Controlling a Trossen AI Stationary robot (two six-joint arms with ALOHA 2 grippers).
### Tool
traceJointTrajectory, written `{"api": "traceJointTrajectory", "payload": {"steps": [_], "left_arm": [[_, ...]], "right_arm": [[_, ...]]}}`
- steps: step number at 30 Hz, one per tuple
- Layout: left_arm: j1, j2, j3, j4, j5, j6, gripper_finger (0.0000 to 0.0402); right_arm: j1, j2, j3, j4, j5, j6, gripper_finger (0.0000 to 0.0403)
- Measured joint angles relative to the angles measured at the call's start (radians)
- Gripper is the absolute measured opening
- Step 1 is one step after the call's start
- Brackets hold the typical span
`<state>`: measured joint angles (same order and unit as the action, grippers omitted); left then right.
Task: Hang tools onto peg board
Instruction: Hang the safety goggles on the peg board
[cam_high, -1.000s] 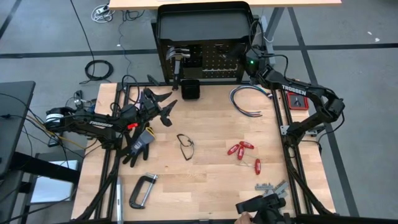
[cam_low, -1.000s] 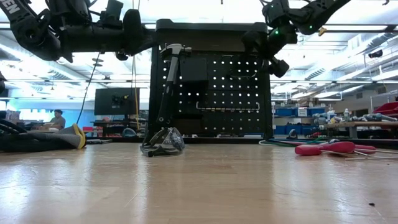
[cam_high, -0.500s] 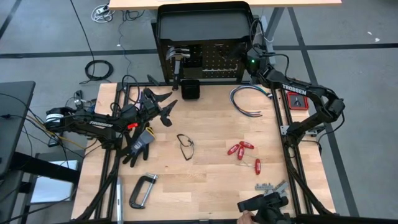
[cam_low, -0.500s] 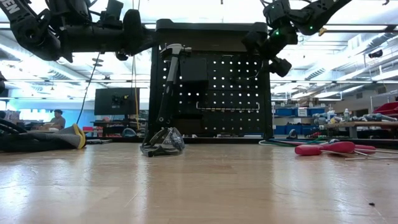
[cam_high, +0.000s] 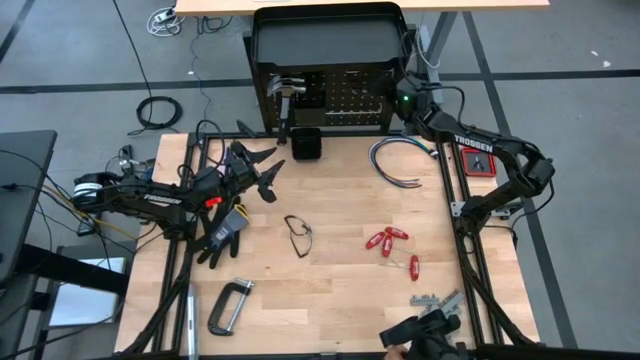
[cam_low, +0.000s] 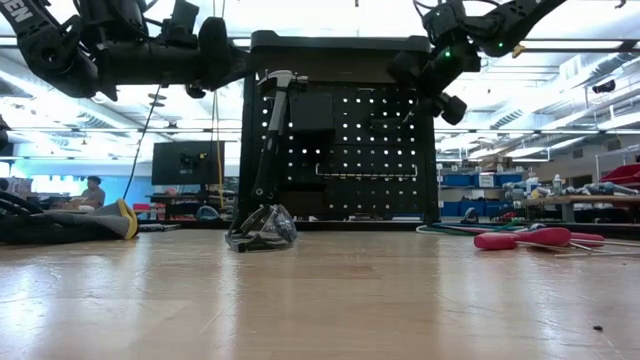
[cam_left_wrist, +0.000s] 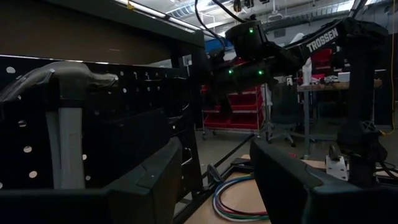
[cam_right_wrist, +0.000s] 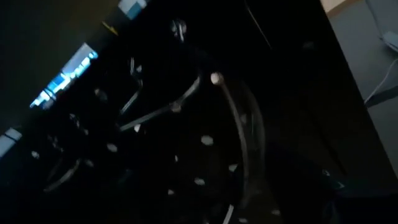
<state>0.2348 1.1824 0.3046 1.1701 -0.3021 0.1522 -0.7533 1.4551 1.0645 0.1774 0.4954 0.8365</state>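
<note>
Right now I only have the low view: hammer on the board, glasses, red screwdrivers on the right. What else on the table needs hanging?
Observer: A clamp lies flat near the table's front left corner, outside your picture.
Operator: Is the left arm holding anything?
Observer: No. Its wrist camera shows the left gripper with fingers open and nothing between them, pointing to the right of the hammer.
Operator: And the right arm?
Observer: From above, the right gripper sits at the right edge of the peg board, with the loose cables on the table just in front of it.
</note>
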Motion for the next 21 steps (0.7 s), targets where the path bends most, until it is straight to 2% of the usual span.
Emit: {"api": "traceJointTrajectory", "payload": {"steps": [12, 16, 21], "left_arm": [[0.0, 0.0, 0.0, -0.003, 0.0, -0.001, 0.0197], [0.0, 0.0, 0.0, -0.003, 0.0, -0.003, 0.0197], [0.0, 0.0, 0.0, -0.001, 0.0, -0.007, 0.0197]], "right_arm": [[0.037, 0.0, 0.0, -0.062, 0.0, -0.008, 0.0392], [0.044, 0.005, 0.0, -0.056, 0.0, 0.008, 0.0391], [0.047, 0.074, 0.001, 0.017, 0.004, 0.057, 0.0388]]}}
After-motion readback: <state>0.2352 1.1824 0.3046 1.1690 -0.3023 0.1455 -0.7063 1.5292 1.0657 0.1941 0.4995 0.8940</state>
